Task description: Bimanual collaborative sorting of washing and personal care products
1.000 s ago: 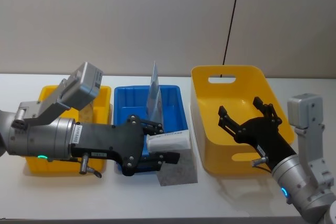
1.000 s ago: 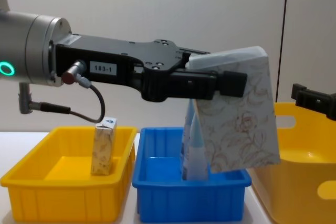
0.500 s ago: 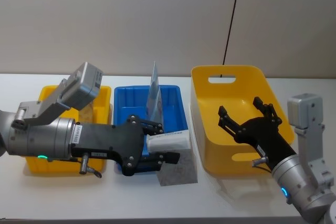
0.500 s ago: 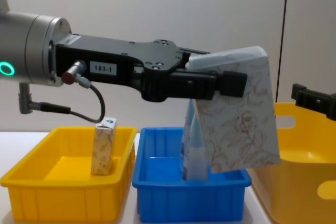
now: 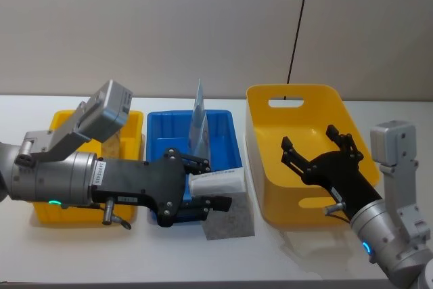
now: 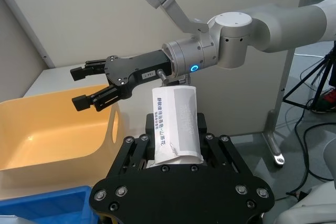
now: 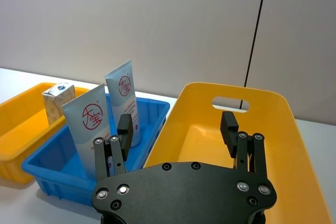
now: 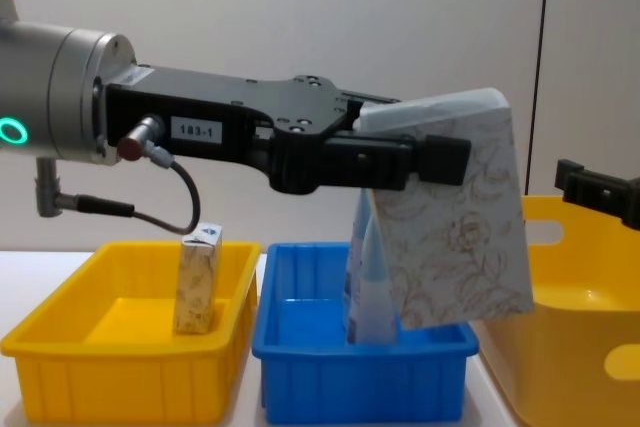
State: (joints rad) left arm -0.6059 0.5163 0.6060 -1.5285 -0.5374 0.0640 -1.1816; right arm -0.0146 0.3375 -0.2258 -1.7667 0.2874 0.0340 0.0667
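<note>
Whitish soft pack (image 8: pixel 455 217) hangs with its long axis vertical, pinched near its top by the left gripper (image 5: pixel 213 183) over the blue bin's (image 5: pixel 162 141) 4 o'clock corner. The right gripper (image 5: pixel 310 141), fingers spread, hovers above the yellow tub (image 5: pixel 298 90), at 3 o'clock from the pack.

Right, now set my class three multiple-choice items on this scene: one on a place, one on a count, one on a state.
1. The pale-blue tubes stand in: A small yellow bin; B blue bin; C large yellow tub.
2. Tubes in view: A one; B four; C two.
3. The right gripper is: A open; B shut on a tube; C shut on the pack.
Key: 1 B, blue walls surround them; 2 C, right wrist view shows two; 3 A, spread wide, nothing between.
</note>
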